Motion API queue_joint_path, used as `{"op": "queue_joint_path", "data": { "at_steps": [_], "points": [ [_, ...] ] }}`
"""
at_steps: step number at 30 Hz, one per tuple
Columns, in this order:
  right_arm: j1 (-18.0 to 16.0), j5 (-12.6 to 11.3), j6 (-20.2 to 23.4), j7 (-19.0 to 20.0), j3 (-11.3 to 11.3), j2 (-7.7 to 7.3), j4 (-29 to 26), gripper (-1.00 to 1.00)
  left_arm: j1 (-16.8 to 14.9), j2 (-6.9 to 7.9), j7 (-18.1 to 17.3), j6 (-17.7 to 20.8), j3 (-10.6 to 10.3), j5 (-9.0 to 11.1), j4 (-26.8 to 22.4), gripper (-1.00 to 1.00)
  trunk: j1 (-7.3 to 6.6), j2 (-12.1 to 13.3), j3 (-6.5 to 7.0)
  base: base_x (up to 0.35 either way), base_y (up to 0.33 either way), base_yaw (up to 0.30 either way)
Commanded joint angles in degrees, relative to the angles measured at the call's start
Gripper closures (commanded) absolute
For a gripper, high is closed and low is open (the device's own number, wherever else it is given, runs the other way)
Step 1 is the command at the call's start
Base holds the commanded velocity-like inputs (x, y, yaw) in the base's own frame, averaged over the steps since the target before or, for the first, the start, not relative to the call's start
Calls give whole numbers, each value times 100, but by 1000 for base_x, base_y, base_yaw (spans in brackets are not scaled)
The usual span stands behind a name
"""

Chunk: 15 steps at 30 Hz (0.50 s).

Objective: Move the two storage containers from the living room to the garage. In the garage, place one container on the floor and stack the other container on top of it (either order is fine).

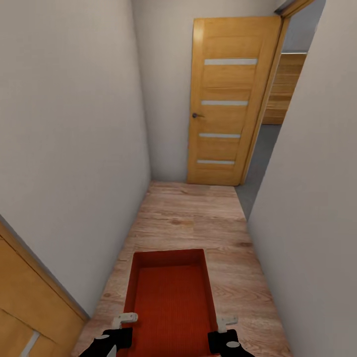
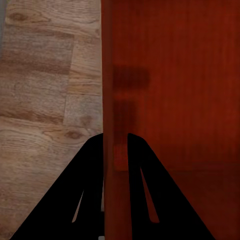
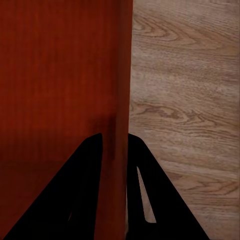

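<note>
Count, per kind:

- Storage containers: 1, orange-red bin [image 1: 171, 297], open top, no lid. Same bin seen at both wrist cams.
- Grippers: 2, left gripper [image 1: 126, 320] and right gripper [image 1: 225, 323]. One per long wall of the bin.
- Fingers: 2 per gripper, black, w/ the bin wall between them.
- Doors: 2. One wood door [image 1: 230, 101] ahead, standing open; one door edge [image 1: 25, 312] at near left.
- Glass strips in the open door: 4.
- Door handles: 1 [image 1: 197, 115].
- Doorways: 1, beside the open door.

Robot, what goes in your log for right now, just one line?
place: hallway, wood floor | carrying: storage container | left gripper: clamps wall | right gripper: clamps wall | ahead: open door
</note>
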Motion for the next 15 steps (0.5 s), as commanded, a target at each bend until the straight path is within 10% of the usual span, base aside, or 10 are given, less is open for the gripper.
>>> {"op": "queue_joint_path", "data": {
  "at_steps": [1, 15],
  "points": [
    [-6, -110, -27, -30, -52, -108, 72, 100, -1, 12, 57, 37, 15, -67, -32, 100, 4, -3, -5, 325, 0, 0],
    [-4, -110, -27, -30, -52, -108, 72, 100, -1, 12, 57, 37, 16, -68, -32, 100, 4, -3, -5, 325, 0, 0]
  ]
}}
